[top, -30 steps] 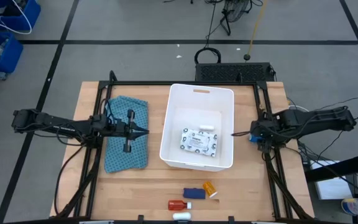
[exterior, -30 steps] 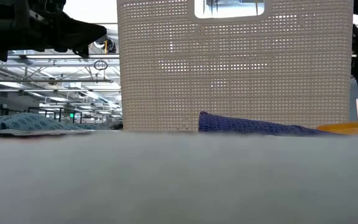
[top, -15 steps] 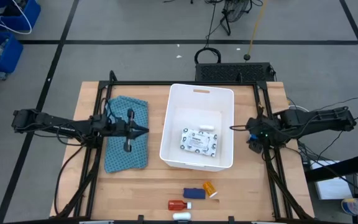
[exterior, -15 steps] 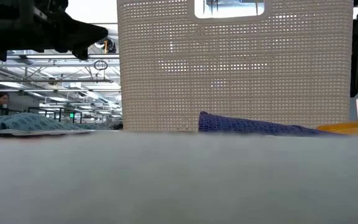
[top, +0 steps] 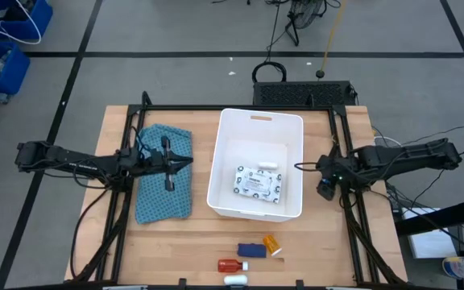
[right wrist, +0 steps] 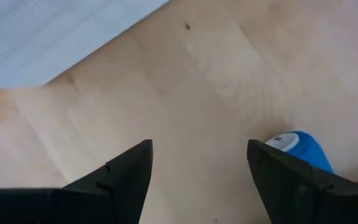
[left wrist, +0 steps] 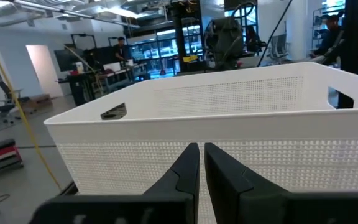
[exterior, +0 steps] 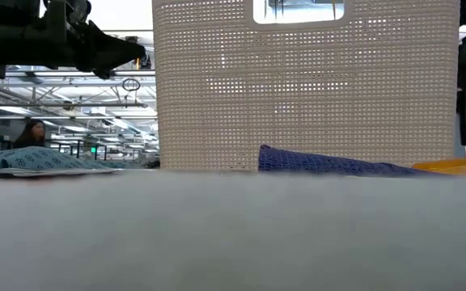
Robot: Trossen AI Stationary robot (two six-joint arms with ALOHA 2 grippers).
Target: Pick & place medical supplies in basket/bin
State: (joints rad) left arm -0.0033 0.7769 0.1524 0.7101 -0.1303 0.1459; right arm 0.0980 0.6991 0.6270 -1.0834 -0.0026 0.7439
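The white tub [top: 255, 163] sits mid-table with a flat white printed packet [top: 258, 184] and a small white tube [top: 267, 166] inside. Near the front edge lie the orange pill bottle [top: 271, 243], a blue piece [top: 250, 250], the red small bottle [top: 229, 264] and a white tube [top: 234, 279], partly cut off. The left gripper [top: 185, 163] hangs pinched closed over the teal cloth [top: 164, 183]; the right gripper [top: 300, 167], jaws spread and empty, hovers just beside the tub's right wall.

Wooden tabletop [top: 200, 234] and its load

White tub [top: 293, 129] mid-table, teal cloth [top: 164, 193] beside it (rumpled); orange pill bottle [top: 271, 243], blue piece [top: 250, 250], red bottle [top: 229, 264], white tube [top: 235, 279] near the front edge.
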